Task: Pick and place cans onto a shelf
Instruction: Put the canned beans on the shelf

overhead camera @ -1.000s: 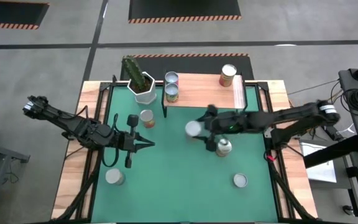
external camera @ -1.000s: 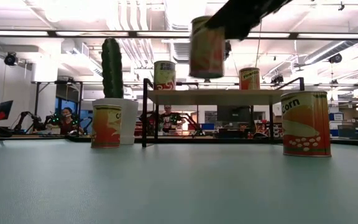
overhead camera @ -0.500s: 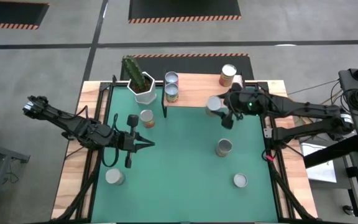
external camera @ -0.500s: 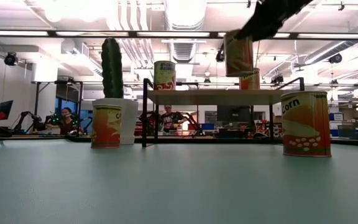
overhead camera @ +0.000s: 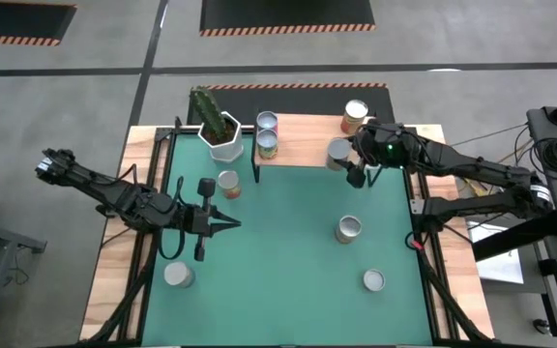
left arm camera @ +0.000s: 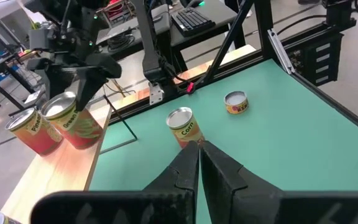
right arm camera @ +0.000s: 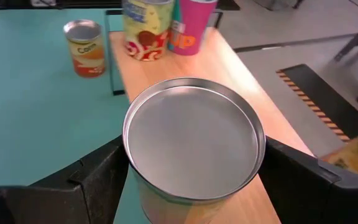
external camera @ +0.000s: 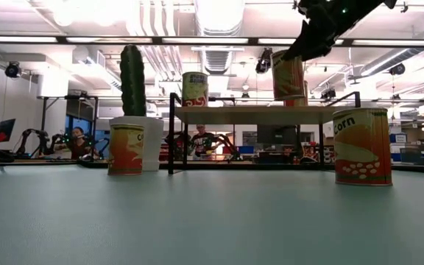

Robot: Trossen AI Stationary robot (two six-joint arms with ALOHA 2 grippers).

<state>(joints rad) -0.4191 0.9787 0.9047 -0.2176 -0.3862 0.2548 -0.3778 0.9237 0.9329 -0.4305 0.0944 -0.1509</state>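
Observation:
My right gripper [overhead camera: 346,160] is shut on a tin can [overhead camera: 337,152] with a silvery top, held over the near right part of the light-wood shelf [overhead camera: 307,145]. In the low view the can [external camera: 288,73] hangs just above the shelf board [external camera: 249,114]. Three cans stand on the shelf: two at its left end [overhead camera: 267,121] [overhead camera: 267,144] and one at the far right [overhead camera: 355,117]. My left gripper [overhead camera: 211,224] is shut and empty over the table's left half. My right gripper pinches the can's side wall just below the top rim [right arm camera: 135,180] between its two fingers [right arm camera: 98,177], one on each side. The fingers come slanting down from above and the table's right. The can is slightly tilted; whether its base touches the shelf I cannot tell.
Several cans stand on the green mat: one near the cactus pot [overhead camera: 227,184], a corn can mid-right [overhead camera: 348,229], one near right [overhead camera: 373,280], one near left [overhead camera: 177,275]. The white cactus pot [overhead camera: 222,135] stands left of the shelf.
My right gripper has carried the can from over the middle of the table toward the far edge and the right, and a little up, until it is over the shelf's right part. It has stayed shut on the can. The left arm has kept still.

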